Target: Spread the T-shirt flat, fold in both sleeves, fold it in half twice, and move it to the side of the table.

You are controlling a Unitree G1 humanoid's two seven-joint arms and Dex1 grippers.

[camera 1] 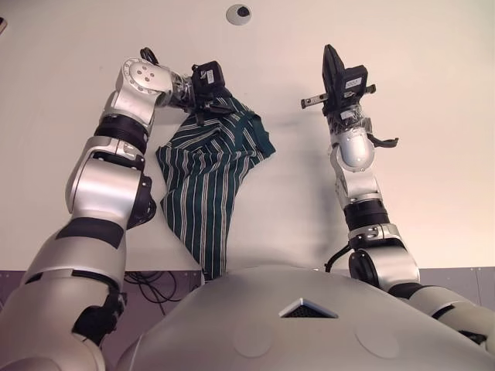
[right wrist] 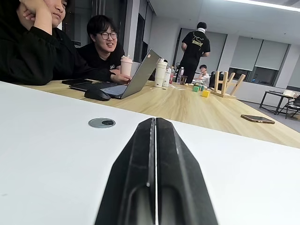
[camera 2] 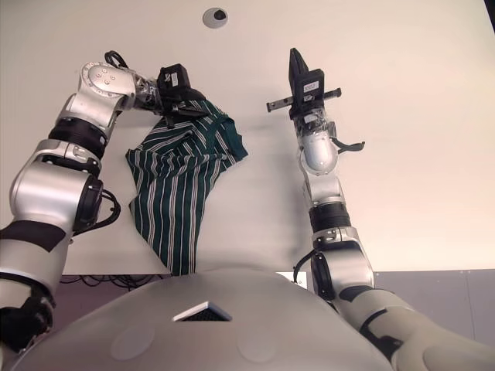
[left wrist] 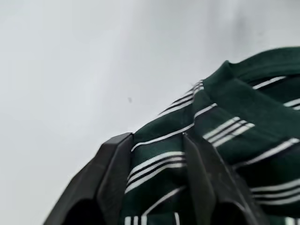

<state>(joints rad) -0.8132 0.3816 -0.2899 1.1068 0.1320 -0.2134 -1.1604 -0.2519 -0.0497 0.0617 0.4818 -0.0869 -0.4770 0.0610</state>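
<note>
The T-shirt is dark green with thin white stripes. It lies crumpled on the white table, left of centre, with one end draped over the near edge. My left gripper sits at the shirt's far end, shut on a fold of cloth near the collar; the fabric is pinched between its black fingers. My right gripper is over bare table to the right of the shirt, shut with nothing in it, its fingers pressed together.
A round grey cable grommet is set in the tabletop at the far side, beyond both grippers. Bare white tabletop stretches to the right of the right arm. Beyond this table stands a wooden table with a laptop and bottles.
</note>
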